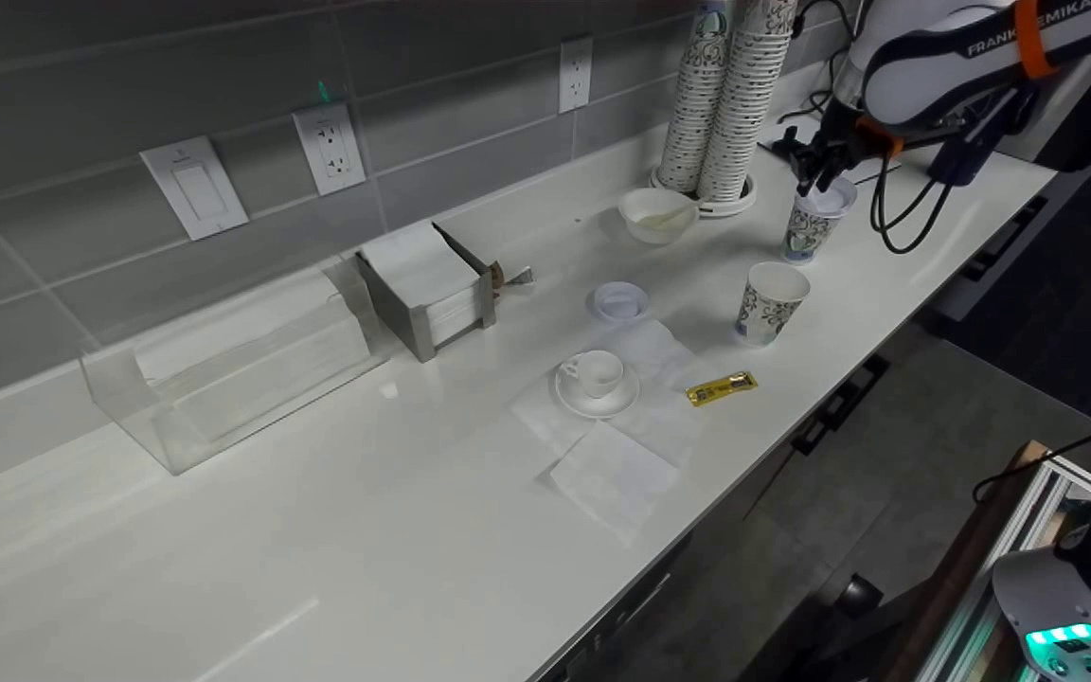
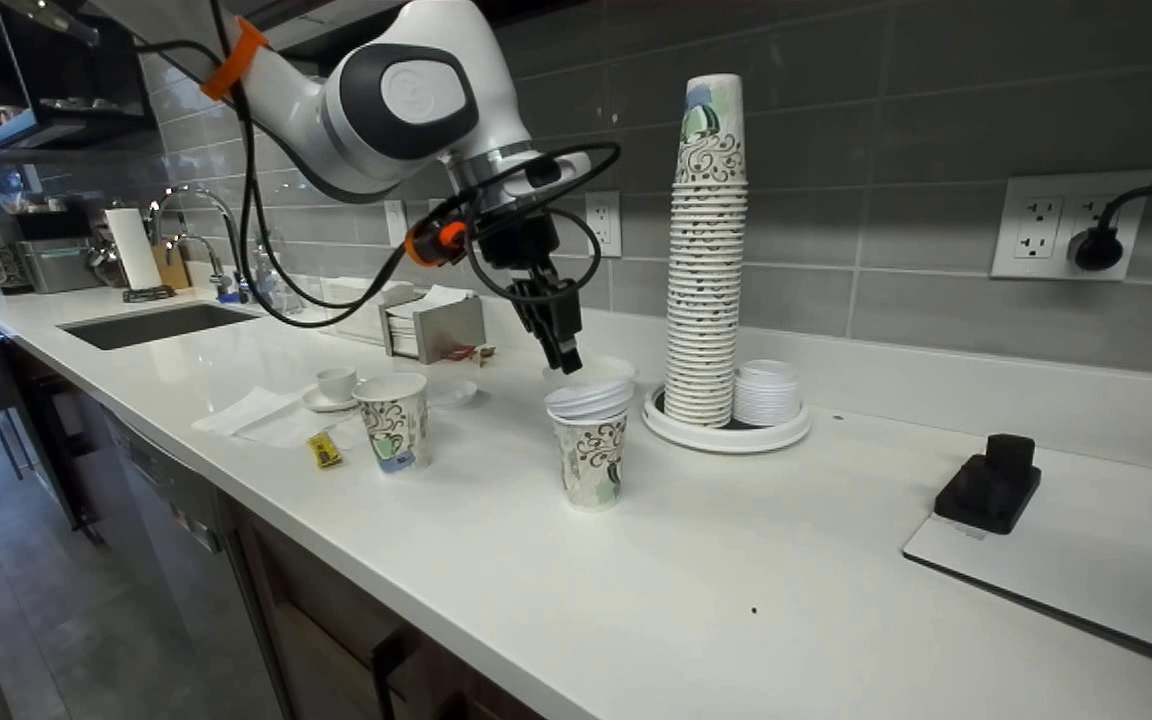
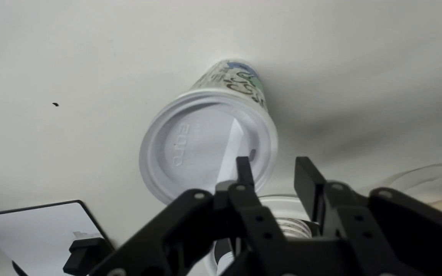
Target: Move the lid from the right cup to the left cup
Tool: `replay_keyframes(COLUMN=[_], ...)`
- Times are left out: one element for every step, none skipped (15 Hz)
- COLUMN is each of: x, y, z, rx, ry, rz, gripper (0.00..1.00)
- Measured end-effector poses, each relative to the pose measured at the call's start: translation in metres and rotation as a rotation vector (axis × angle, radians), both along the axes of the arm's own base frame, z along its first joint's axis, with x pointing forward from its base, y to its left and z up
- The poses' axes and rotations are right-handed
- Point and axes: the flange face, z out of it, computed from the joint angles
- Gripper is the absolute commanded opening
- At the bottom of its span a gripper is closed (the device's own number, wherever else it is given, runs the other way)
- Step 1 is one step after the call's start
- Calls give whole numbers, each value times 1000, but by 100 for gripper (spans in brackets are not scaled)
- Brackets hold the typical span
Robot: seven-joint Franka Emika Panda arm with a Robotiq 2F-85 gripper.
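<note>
The right cup (image 2: 593, 465) is a patterned paper cup standing upright on the counter; it also shows in the wrist view (image 3: 240, 82). The whitish lid (image 2: 591, 400) sits on its mouth, looks tilted and layered, and fills much of the wrist view (image 3: 194, 149). The left cup (image 2: 393, 425) is a matching patterned cup, upright with an uncovered mouth, also in an exterior view (image 1: 771, 305); it is out of the wrist view. My gripper (image 3: 272, 163) is open and empty just above the lid's edge (image 2: 564, 366). One finger overlaps the lid in the wrist view; I cannot tell whether they touch.
Tall cup stacks (image 2: 706, 290) and a lid stack (image 2: 766, 395) stand on a round tray (image 2: 726, 439) beside the right cup. A white bowl (image 1: 640, 220), a small dish (image 1: 620, 301), a teacup (image 1: 596, 372) and a yellow packet (image 1: 721, 387) lie nearby.
</note>
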Motion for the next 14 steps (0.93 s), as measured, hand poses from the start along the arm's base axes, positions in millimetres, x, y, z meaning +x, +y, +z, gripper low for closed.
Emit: replay_keyframes(x=[1, 2, 2, 2, 2, 2, 1, -1, -3, -7, -11, -16, -21, -26], y=[3, 5, 6, 6, 5, 4, 1, -2, -6, -11, -17, -24, -31, -38], z=[0, -1, -2, -2, -2, -1, 0, 3, 6, 9, 11, 12, 12, 9], rx=[-3, -9, -15, -20, -24, -25, -23, -21, -18, -15, -10, -2, 10, 23], ry=[1, 2, 3, 0, -7, -18, -29, -40, -48, -54, -59, -66, -71, -74], rz=[2, 2, -2, -19, -52, -92, -126, -151, -171, -187, -203, -217, -231, -244], gripper=[74, 81, 88, 95, 99, 100, 100, 100, 100, 100, 100, 99, 97, 96])
